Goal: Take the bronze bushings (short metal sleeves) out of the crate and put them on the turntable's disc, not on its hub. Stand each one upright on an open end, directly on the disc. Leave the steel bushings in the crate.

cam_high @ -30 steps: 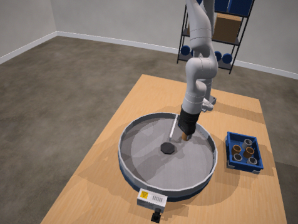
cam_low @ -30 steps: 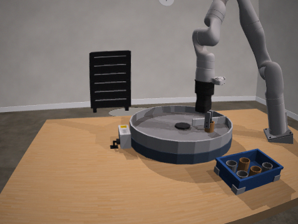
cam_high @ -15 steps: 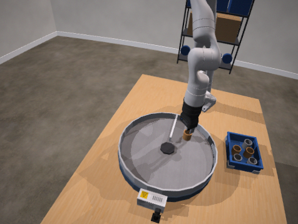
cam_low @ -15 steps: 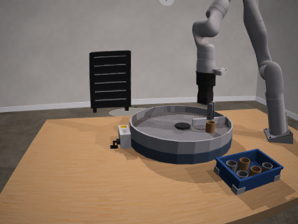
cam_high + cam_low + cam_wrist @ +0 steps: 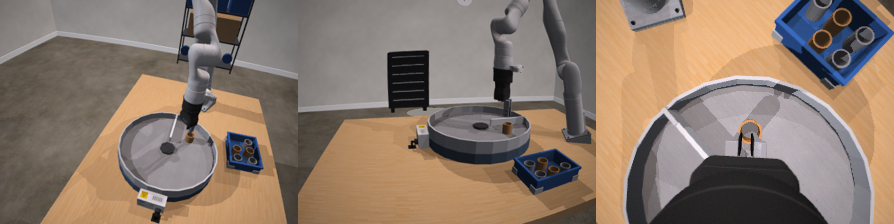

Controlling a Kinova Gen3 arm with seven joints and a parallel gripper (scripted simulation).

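The turntable [image 5: 479,149] sits mid-tabletop [image 5: 103,188], its grey disc [image 5: 188,169] bearing one bronze bushing [image 5: 190,137] upright on an open end, clear of the black hub [image 5: 167,147] as required. Just above that bushing the claw [image 5: 507,107] hangs released, its fingers narrowly parted and grasping nothing. Beside the turntable, the blue crate [image 5: 231,153] holds two more bronze bushings [image 5: 236,148] among three steel ones [image 5: 247,143].

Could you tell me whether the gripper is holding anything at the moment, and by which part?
Nothing is held: the gripper hangs above the bronze bushing, which stands upright on the disc.
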